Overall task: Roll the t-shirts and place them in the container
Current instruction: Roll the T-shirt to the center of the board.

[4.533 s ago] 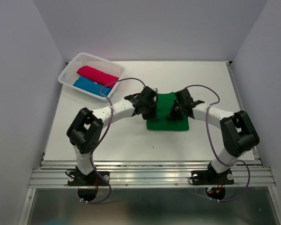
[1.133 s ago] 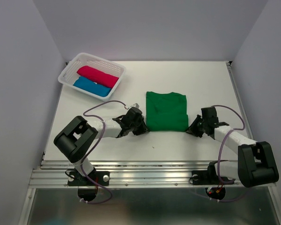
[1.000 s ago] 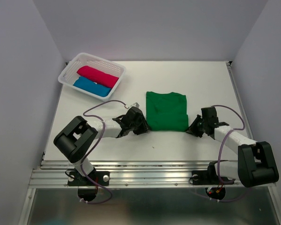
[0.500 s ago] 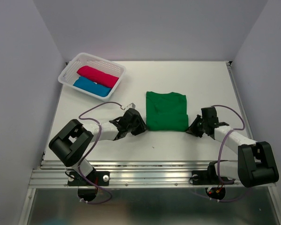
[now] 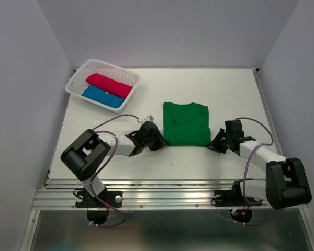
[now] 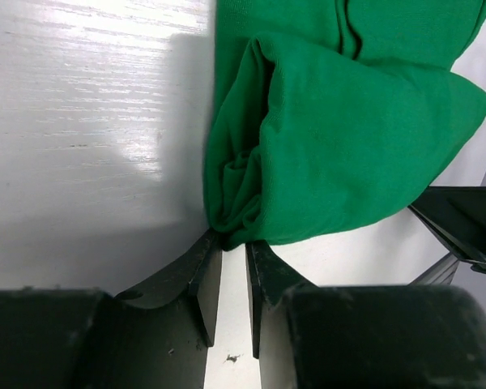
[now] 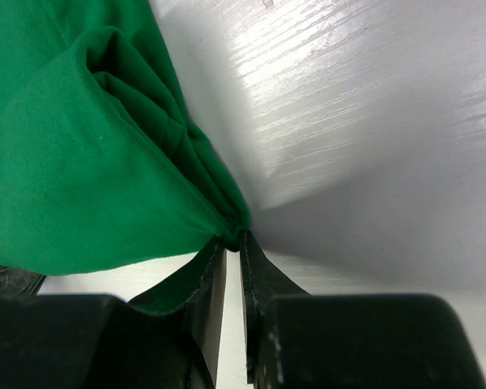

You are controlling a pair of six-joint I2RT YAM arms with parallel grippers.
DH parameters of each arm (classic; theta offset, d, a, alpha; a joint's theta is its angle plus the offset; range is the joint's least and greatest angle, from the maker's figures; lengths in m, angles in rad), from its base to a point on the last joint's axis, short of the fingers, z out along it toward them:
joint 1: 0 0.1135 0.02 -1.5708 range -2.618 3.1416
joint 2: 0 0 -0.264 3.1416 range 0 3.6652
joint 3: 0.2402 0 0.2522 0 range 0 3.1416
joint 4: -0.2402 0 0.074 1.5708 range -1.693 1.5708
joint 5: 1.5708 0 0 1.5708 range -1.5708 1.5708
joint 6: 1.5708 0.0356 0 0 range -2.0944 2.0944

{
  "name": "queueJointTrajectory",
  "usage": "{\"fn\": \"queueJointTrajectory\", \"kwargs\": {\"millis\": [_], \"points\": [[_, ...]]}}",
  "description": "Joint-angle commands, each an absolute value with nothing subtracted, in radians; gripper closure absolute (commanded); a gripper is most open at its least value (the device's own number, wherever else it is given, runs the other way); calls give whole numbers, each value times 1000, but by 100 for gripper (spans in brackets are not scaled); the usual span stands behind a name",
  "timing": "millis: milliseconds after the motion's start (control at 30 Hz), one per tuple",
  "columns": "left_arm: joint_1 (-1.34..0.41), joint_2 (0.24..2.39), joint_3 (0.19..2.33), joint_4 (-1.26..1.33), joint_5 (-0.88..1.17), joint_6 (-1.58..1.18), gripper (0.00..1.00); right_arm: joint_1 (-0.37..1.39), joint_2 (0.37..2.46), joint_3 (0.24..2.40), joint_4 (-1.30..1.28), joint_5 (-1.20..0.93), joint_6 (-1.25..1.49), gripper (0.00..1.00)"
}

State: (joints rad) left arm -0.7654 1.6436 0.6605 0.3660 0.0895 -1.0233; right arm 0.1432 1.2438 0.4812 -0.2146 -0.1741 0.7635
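A bright green t-shirt (image 5: 186, 124) lies folded flat as a rectangle at the middle of the table. My left gripper (image 5: 159, 144) is at its near left corner. In the left wrist view the narrow jaws (image 6: 233, 245) pinch a bunched fold of the green fabric (image 6: 340, 138) at their tips. My right gripper (image 5: 213, 145) is at the near right corner. In the right wrist view its jaws (image 7: 237, 241) are shut on the gathered corner of the green fabric (image 7: 73, 162). A crimson-pink rolled t-shirt (image 5: 109, 85) and a blue rolled t-shirt (image 5: 102, 97) lie in the basket.
The white perforated basket (image 5: 111, 66) stands at the table's far left corner. Grey walls close in the table on the left, back and right. A metal rail runs along the near edge by the arm bases.
4.5 s ago both grippers were over the shirt's middle, which looked about as long as now. Now the shirt lies flat, and both grippers are at its near corners. The left arm shifted slightly over the last second.
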Motion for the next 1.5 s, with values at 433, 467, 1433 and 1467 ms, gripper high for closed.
{"fn": "queueJointTrajectory", "kwargs": {"millis": [433,467,1433,1467], "points": [[-765,1648,721,259,126,-1037,100,137,1192,485,-267,-147,719,99],[-765,1631,719,252,129,-1042,100,137,1180,485,-276,-144,713,99],[-767,1443,914,-278,209,-1054,100,137,963,656,-679,-209,724,99],[-765,1447,932,-300,209,-1054,100,137,960,663,-684,-206,730,99]]}}
